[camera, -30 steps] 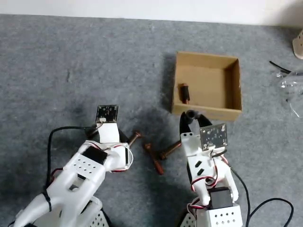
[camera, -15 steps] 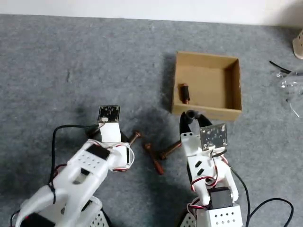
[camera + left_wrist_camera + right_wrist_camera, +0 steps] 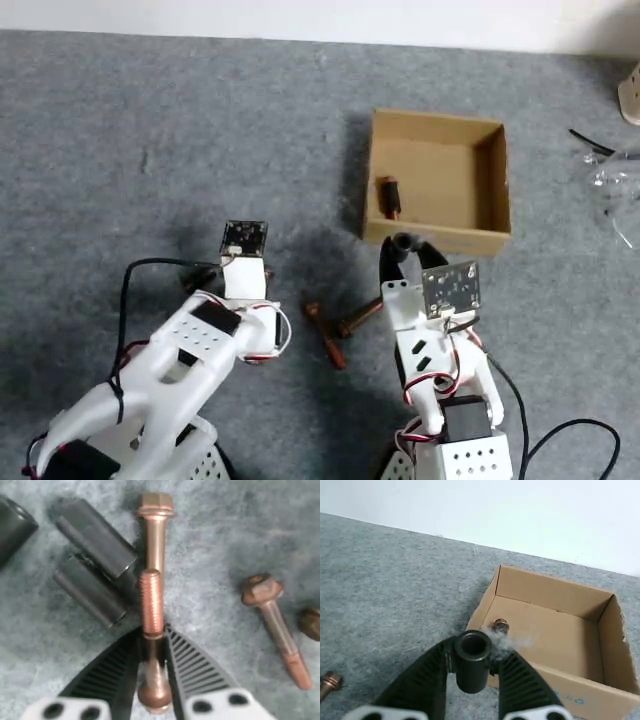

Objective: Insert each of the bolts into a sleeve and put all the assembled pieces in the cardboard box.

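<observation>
Left gripper (image 3: pixel 153 630) pinches a copper-coloured bolt (image 3: pixel 150 600) by its shank between ribbed pads. The threaded end juts out past the fingertips and the head sits back toward the wrist. Just past that tip a second bolt (image 3: pixel 154 530) lies on the grey carpet (image 3: pixel 150 130), roughly in line with the held one. Beside it a pair of loose sleeves (image 3: pixel 95 542), black and stubby, lie side by side against each other.

Right gripper (image 3: pixel 473 662) is clamped on a black sleeve (image 3: pixel 471 647), held with its open bore facing up and outward. It is raised well above the carpet, just short of the near wall of the cardboard box (image 3: pixel 555 592). The box stands open-topped with its flaps cut away. One assembled piece (image 3: pixel 498 626) rests on its floor close to the wall on the left arm's side, and the remainder of the floor shows bare cardboard.

From above, two loose bolts (image 3: pixel 325 335) lie close together in the strip of carpet between the arms. Carpet runs wide beyond the left arm toward the far edge. Cables and clear plastic (image 3: pixel 610 170) sit well apart at the right-hand margin, past the box.
</observation>
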Controlling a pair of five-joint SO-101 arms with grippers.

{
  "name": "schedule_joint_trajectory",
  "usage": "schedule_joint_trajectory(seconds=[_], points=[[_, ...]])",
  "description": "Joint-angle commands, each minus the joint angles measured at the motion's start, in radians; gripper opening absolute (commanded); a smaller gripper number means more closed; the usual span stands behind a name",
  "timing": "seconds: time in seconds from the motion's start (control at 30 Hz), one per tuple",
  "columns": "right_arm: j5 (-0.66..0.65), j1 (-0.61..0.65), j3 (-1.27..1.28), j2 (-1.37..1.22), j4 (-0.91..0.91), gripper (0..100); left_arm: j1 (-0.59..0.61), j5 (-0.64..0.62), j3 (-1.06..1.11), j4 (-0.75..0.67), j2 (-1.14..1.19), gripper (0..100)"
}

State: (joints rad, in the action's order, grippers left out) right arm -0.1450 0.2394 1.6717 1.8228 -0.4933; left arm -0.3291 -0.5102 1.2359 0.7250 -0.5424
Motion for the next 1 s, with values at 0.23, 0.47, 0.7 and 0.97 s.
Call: schedule_joint_trajectory(seconds=[0.23, 0.47, 0.7, 0.97], points=[[0.011, -0.013, 0.102, 0.010, 0.002, 0.5, 0.027, 0.147, -0.025, 0.181, -0.289, 1], [0.011, -0.013, 0.102, 0.008, 0.002, 0.5, 0.027, 0.431, -0.018, 0.359, -0.579, 1], [0.011, -0.013, 0.102, 0.008, 0.002, 0.5, 0.154, 0.839, -0.018, 0.437, -0.664, 1], [0.011, -0.013, 0.102, 0.008, 0.002, 0.5, 0.389, 1.312, -0.027, 0.434, -0.671, 1]])
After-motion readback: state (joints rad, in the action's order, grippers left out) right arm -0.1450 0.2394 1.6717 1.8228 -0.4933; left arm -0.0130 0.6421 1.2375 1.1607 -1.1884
